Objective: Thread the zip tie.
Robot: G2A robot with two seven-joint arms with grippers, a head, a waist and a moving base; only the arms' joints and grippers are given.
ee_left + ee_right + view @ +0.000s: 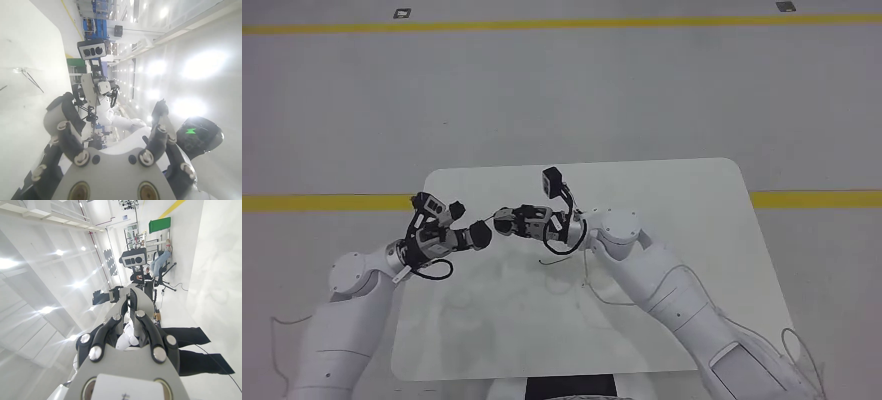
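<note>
Both arms were up over the white table (672,300), meeting nose to nose above its far left part. The left tool (113,103) stood wide open, its two dark fingers (65,108) splayed far apart with nothing between them. It pointed straight at the right tool (130,294) just across from it. The right tool had its fingers drawn in close, with barely a slit left between the ribbed pad and the grey finger opposite. From above, the zip tie (478,218) showed as a fine dark line in the air between the two tools, off the table. It ran from the tips of the right tool toward the left wrist. It was too thin for me to tell whether the right tool actually pinched it, and the left tool's fingers were not on it. Out on the floor a yellow line (802,198) ran past the table's far edge, and a green bin (159,224) stood farther off in the room
</note>
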